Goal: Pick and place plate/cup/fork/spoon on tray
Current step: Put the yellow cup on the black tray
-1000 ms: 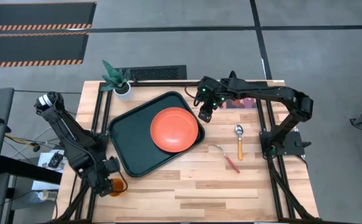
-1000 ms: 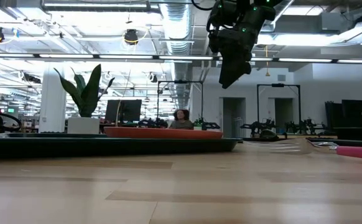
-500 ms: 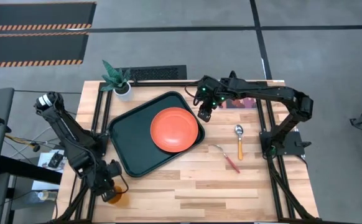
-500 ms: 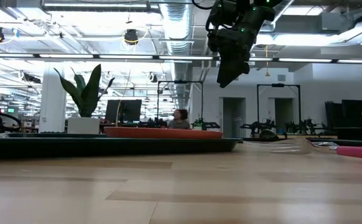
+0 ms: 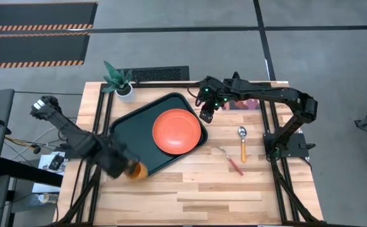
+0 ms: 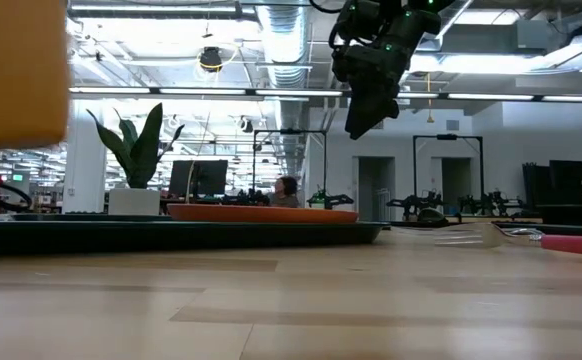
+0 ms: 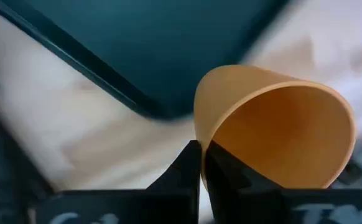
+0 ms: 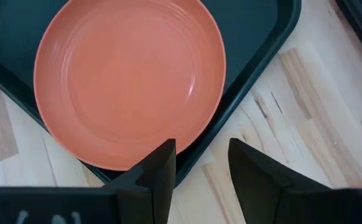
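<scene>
- The left gripper (image 5: 128, 169) holds the orange cup (image 5: 137, 169) clamped by its rim between closed fingers, raised above the table at the tray's near-left edge.
- In the left wrist view the cup (image 7: 274, 137) lies tilted on its side in the grip, its mouth open to the camera.
- The dark green tray (image 5: 130, 135) sits on the left half of the wooden table (image 5: 234, 195).
- The orange-red plate (image 5: 176, 130) rests on the tray's right part.
- The right gripper (image 5: 205, 116) hovers over the tray's right edge beside the plate, fingers parted and empty.
- The spoon (image 5: 243, 141) and the fork (image 5: 229, 159) lie on the table right of the tray.
</scene>
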{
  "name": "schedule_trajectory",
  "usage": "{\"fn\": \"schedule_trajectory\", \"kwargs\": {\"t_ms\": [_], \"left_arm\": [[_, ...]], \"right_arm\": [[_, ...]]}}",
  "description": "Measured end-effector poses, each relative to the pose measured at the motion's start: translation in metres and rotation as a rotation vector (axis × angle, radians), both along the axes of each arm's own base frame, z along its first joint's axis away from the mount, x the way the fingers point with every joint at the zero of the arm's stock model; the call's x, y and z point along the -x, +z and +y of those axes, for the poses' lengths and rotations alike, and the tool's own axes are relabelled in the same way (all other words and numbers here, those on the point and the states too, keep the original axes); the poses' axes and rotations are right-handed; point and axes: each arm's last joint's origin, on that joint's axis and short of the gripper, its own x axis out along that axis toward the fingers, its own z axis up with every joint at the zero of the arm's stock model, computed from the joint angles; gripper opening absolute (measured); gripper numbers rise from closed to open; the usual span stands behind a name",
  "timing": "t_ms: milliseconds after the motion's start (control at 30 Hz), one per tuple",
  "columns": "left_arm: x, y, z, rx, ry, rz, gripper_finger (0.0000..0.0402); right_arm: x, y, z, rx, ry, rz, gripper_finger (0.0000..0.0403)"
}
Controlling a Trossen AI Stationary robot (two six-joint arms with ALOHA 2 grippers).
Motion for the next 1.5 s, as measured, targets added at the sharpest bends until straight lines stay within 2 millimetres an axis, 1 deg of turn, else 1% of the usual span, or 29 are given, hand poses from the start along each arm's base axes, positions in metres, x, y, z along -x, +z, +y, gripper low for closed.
{"fn": "schedule_trajectory", "kwargs": {"t_ms": [100,233,400,567,733,800,967,1067,1200,1367,1500], "left_arm": [[-0.006,0.009,0.027,-0.081,0.041,0.05,0.0],[-0.015,0.01,0.064,-0.164,0.045,0.089,0.0],[-0.018,-0.001,0.101,-0.225,0.001,0.16,0.0],[-0.015,-0.016,0.137,-0.246,-0.058,0.23,0.0],[-0.014,-0.033,0.17,-0.195,-0.06,0.169,0.0],[-0.012,-0.036,0.181,-0.2,-0.048,0.158,0.0],[-0.001,-0.035,0.205,-0.239,-0.006,0.179,0.0],[0.002,-0.036,0.214,-0.242,0.004,0.174,0.0],[-0.004,-0.044,0.222,-0.203,-0.019,0.175,0.0],[-0.02,-0.062,0.231,-0.155,-0.065,0.2,0.0],[-0.03,-0.065,0.239,-0.168,-0.09,0.209,0.0]], "right_arm": [[0.0,0.0,0.0,0.0,0.001,0.0,0.0171],[0.0,0.0,0.0,0.0,-0.001,0.0,0.0169],[0.0,0.0,0.0,-0.001,0.0,0.0,0.0169],[-0.001,0.0,0.0,0.002,0.0,-0.007,0.0167],[-0.002,-0.003,-0.001,0.008,-0.003,-0.025,0.0167],[-0.002,-0.003,-0.001,0.01,-0.003,-0.03,0.0166],[-0.003,-0.002,-0.001,0.013,-0.003,-0.039,0.0164],[-0.003,-0.002,-0.002,0.015,-0.003,-0.042,0.0164],[-0.004,-0.001,-0.002,0.018,-0.003,-0.051,0.0163],[-0.004,-0.001,-0.002,0.01,-0.015,-0.053,0.0161],[-0.004,-0.001,-0.001,0.009,-0.016,-0.053,0.0161]]}}
